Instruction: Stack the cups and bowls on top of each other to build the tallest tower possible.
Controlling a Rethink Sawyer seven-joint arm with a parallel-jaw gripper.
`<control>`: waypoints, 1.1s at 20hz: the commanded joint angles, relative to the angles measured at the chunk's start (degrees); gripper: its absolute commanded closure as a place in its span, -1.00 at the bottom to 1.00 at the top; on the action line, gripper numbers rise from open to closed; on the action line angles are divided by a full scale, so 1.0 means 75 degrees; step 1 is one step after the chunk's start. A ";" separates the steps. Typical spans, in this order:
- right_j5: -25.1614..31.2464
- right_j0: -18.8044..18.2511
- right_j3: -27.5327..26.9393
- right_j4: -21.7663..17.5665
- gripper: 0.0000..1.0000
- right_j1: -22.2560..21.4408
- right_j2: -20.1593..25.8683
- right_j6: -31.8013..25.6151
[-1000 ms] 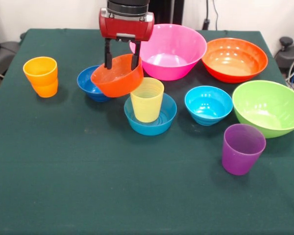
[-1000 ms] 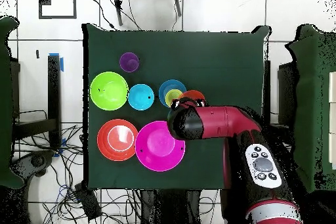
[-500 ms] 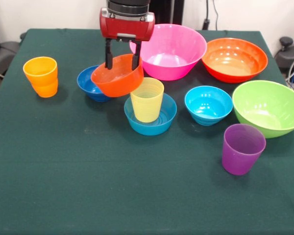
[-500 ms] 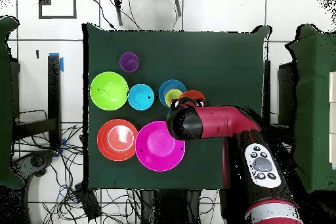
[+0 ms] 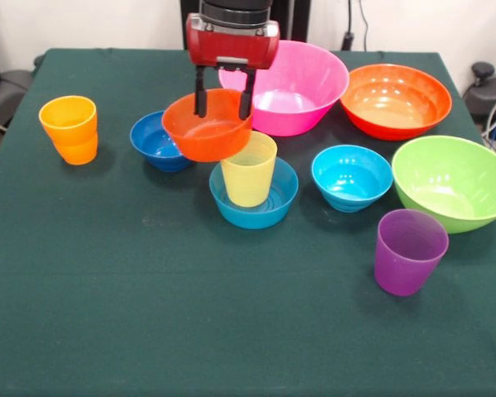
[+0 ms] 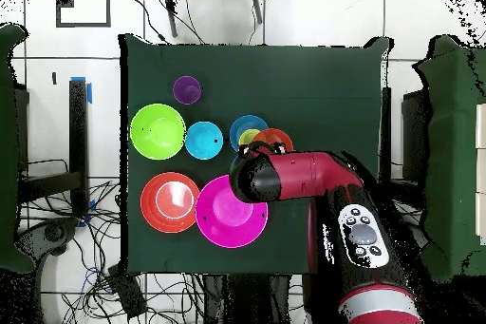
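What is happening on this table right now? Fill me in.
The robot's tool is spread open inside a small orange-red bowl and pushes it as it rests tilted, just beside and above the yellow cup. That cup stands upright inside the mid-blue bowl; the orange-red bowl rests on its rim. The other bowls, the orange cup and the purple cup sit apart on the green table, not yet stacked.

I work in a lab: my table (image 6: 313, 73), draped in dark green cloth, stands on a white tiled floor (image 6: 313, 16) with loose cables (image 6: 161, 287) trailing around it and black equipment stands (image 6: 47, 187) alongside.
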 commanded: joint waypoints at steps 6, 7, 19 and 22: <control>0.0240 0.0365 -0.0344 0.0059 -1.00 0.0498 -0.0008 0.0630; 0.0220 0.0359 -0.0314 0.0055 -1.00 0.0486 -0.0020 0.0622; 0.0185 0.0328 -0.0434 0.0046 -1.00 0.0610 -0.0031 0.0531; 0.0203 0.0379 -0.0562 0.0049 -1.00 0.0708 -0.0051 0.0552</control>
